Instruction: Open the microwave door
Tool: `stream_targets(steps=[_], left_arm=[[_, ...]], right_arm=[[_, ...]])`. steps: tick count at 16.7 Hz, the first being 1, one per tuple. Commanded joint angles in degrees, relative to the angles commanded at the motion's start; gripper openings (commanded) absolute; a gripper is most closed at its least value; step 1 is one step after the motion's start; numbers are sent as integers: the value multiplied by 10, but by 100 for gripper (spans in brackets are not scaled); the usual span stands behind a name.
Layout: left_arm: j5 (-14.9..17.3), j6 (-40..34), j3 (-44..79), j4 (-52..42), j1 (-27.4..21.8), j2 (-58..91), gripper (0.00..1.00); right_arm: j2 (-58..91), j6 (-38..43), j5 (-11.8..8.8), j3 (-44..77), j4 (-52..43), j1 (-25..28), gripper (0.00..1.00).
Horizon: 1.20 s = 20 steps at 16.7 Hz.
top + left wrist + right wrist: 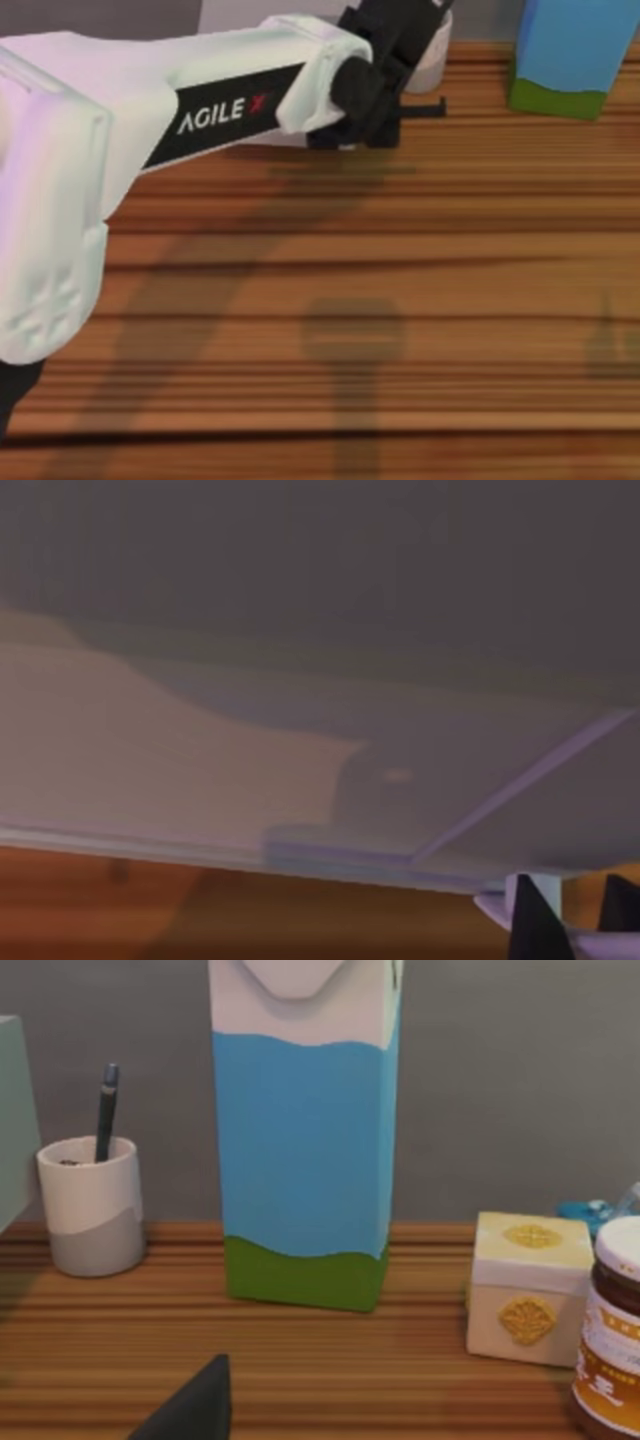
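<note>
Swinging on a side hinge is how the microwave door (300, 730) is judged to behave: a stiff, light panel with a smooth face that offers no hold, so it is best taken by its slim handle bar and drawn round in an arc, not straight back. A pale upright piece low in the left wrist view may be that bar, but this cannot be settled.

The microwave (255, 12) is set at the far edge of the counter (330, 300), mostly hidden under the left arm in the top view. The left pincer (405, 95) is held just in front of it, and the door fills the left wrist view. The pincer is released: its dark fingertips (530, 925) are seen apart, with a pale piece between them.

The right pincer (190, 1410) is parked low over the counter on the right side; its state cannot be told.

The counter is of striped brown wood, smooth and level, and a plain grey wall is seen behind it. A blue-and-green carton (305, 1130), a white cup (92, 1205) with a pen in it, a small cream box (528, 1285) and a jar (610, 1330) are stood to the right of the microwave, and the cup is nearest the left pincer.
</note>
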Motion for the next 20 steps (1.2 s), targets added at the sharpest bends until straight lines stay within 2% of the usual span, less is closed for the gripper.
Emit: stream_targets(steps=[4,20], left_arm=[[9,19,-29,19,3,-18,0],[9,19,-29,19,3,-18,0]], right_arm=[[0,0,0,0,0,0,100],[0,0,0,0,0,0,100]])
